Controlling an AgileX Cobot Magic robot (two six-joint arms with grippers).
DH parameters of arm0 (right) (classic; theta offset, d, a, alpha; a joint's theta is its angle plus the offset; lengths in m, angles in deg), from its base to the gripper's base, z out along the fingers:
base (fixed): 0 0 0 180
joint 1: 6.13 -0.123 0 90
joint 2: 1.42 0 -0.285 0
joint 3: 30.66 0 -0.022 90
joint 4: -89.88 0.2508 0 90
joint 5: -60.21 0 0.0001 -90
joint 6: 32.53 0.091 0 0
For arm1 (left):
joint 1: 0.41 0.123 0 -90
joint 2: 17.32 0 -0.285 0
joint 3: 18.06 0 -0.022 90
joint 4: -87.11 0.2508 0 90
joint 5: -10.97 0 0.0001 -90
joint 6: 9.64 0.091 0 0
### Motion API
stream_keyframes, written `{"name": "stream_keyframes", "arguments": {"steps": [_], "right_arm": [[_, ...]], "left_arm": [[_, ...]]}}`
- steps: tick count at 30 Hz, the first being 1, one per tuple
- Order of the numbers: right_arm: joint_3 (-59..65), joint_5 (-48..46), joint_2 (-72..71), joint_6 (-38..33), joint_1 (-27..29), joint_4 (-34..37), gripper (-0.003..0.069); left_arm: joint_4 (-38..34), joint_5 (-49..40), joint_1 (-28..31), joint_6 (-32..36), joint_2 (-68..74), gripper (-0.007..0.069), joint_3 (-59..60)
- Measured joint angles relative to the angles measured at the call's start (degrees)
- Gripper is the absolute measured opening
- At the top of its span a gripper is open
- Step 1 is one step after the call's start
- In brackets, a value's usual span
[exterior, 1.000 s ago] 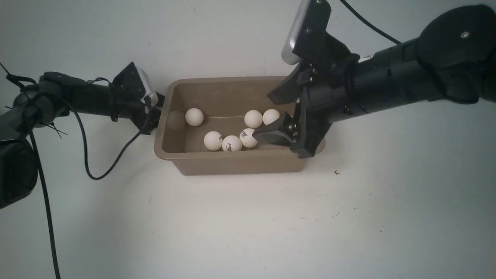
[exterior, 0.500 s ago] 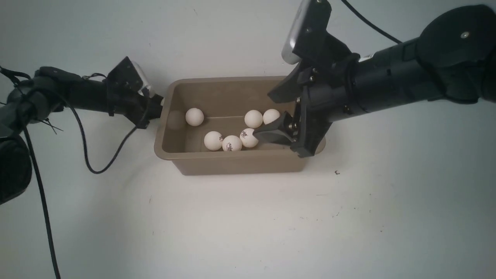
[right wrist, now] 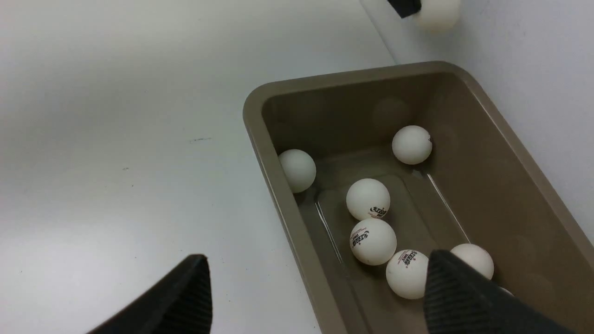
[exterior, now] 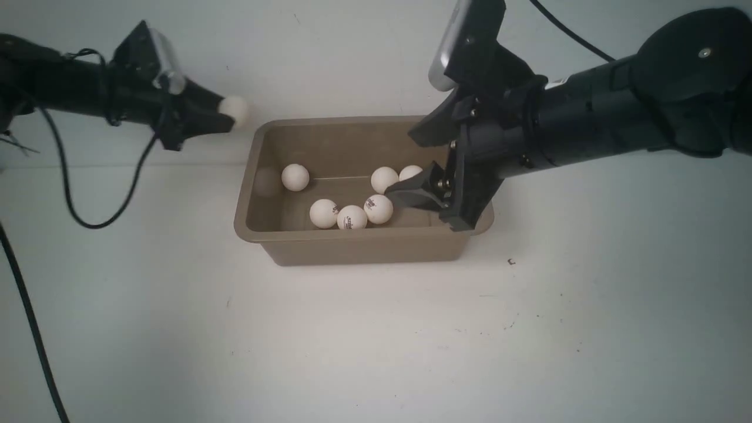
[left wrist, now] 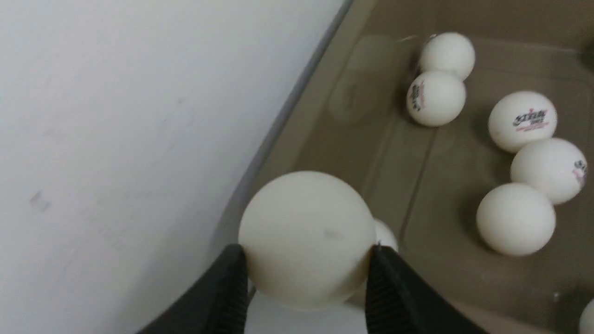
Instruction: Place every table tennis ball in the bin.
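The taupe bin (exterior: 358, 254) stands mid-table with several white table tennis balls on its floor, such as one (exterior: 295, 177) at its left end and one (exterior: 351, 217) by the near wall. My left gripper (exterior: 226, 116) hangs above the table just off the bin's far left corner, shut on another ball (exterior: 234, 110). The left wrist view shows that ball (left wrist: 304, 239) pinched in the left gripper (left wrist: 307, 251), with the bin's wall (left wrist: 325, 93) beyond. My right gripper (exterior: 414, 167) stands open and empty over the bin's right end; in its own view the gripper (right wrist: 318, 262) straddles the bin's rim (right wrist: 250, 111).
A black cable (exterior: 88, 220) loops down from the left arm over the table's left side. A small dark speck (exterior: 511, 261) lies on the white table to the right of the bin. The pale wall stands right behind the bin.
My left gripper shut on a ball low beside the bin's left end, then rose and drew left with it. The right arm barely shifted.
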Motion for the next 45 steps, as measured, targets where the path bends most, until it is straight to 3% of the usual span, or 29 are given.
{"name": "stream_keyframes", "arguments": {"steps": [6, 7, 11, 13, 15, 19, 24, 27, 34, 37, 38, 45], "right_arm": [[0.0, 0.2, 0.0, -0.05, 0.0, 0.06, 0.0556], [0.0, 0.39, 0.0, -0.25, 0.0, 0.06, 0.0556], [0.0, 2.29, -0.06, -0.43, 0.0, 0.0, 0.0556], [0.0, 5.2, -0.64, -0.44, 0.0, -0.36, 0.0556], [0.15, 7.97, -1.61, -0.39, 0.0, -0.56, 0.0556], [0.26, 17.57, -7.89, -0.15, 0.0, -0.24, 0.0556], [0.26, 25.58, -18.66, 1.35, 0.0, 0.5, 0.0556], [0.26, 26.76, -24.39, 3.46, 0.0, 0.86, 0.0556], [0.46, 16.23, -41.73, 19.37, 0.0, -5.02, 0.0556], [2.5, 12.09, -47.42, 31.01, 0.0, -14.92, 0.0556], [4.29, 9.78, -50.07, 41.04, 0.0, -23.58, 0.0556], [12.82, -3.85, -58.65, 73.37, 0.0, -51.03, 0.0556]], "left_arm": [[2.89, 0.0, -8.02, 0.0, 1.55, 0.0293, 0.0], [6.59, -0.12, -10.53, -0.72, 1.84, 0.0306, 0.0], [13.35, -0.48, -13.59, -7.02, 1.68, 0.0411, 0.0], [16.11, 0.05, -13.52, -13.32, 0.77, 0.0495, 0.0], [16.31, 1.52, -12.61, -17.55, -0.46, 0.0524, 0.05], [10.26, 4.89, -9.11, -23.69, -4.67, 0.0534, 0.05], [0.15, 7.61, -5.77, -24.59, -10.09, 0.0524, 0.05], [-1.62, 8.15, -5.3, -23.92, -12.06, 0.052, 0.05], [-1.86, 10.58, -5.24, -22.55, -15.7, 0.052, 0.05], [-1.93, 11.46, -5.24, -22.44, -16.07, 0.052, 0.05], [-2.05, 11.74, -5.24, -22.39, -16.12, 0.052, 0.05], [-2.55, 11.79, -5.22, -22.39, -16.12, 0.052, 0.05]]}}
